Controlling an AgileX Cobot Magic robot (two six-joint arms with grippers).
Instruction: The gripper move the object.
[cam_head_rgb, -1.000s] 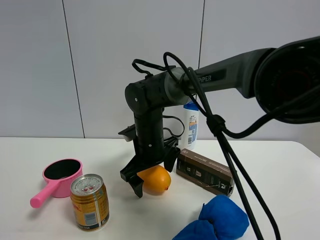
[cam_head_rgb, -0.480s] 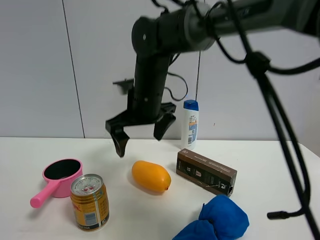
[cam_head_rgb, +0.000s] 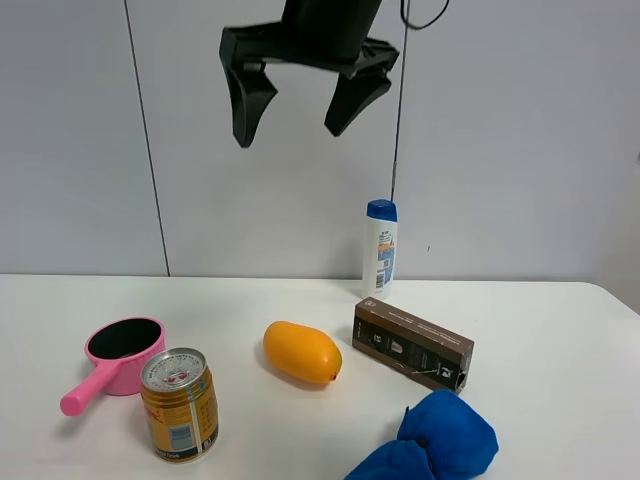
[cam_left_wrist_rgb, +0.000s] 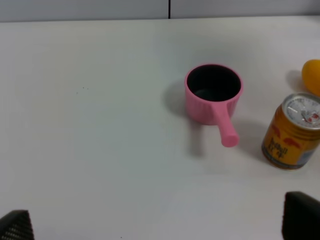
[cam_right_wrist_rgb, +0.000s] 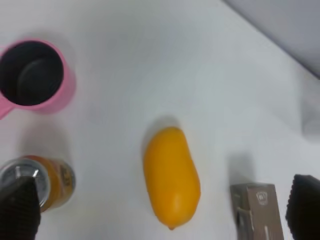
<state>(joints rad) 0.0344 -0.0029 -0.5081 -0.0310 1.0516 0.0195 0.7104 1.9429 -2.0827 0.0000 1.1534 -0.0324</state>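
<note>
Raised from just above the object half a second earlier, the gripper (cam_head_rgb: 290, 128) is now being carried high over the surface (cam_head_rgb: 560, 330), close to the top of the exterior high view. Its jaws are being held spread wide and nothing is being pinched. The object (cam_head_rgb: 302, 352), a glossy orange-yellow mango-shaped fruit, is being left lying on its side on the surface. It is lying between a gold drink can (cam_head_rgb: 180, 403) and a dark brown box (cam_head_rgb: 411, 344), apart from both. In the right wrist view it is being framed almost directly beneath the spread jaws.

The left gripper (cam_left_wrist_rgb: 157, 222) is also being held spread and empty, short of a pink cup (cam_left_wrist_rgb: 213, 93) with a stub handle.

If a further grasp is being planned, trouble is judged most likely from the fruit's smooth, rounded skin. A closure made off-centre could see it squeezed out sideways or sent rolling towards the can or the box. A long descent from this height could also let a small misalignment grow, so that one prong is being pressed onto the fruit instead of passing beside it. A blue cloth lump (cam_head_rgb: 435, 435) nearby could be snagged.

Print is being shown on the can, the box and a white bottle (cam_head_rgb: 380, 248) with a blue cap, but little of it can be read.
</note>
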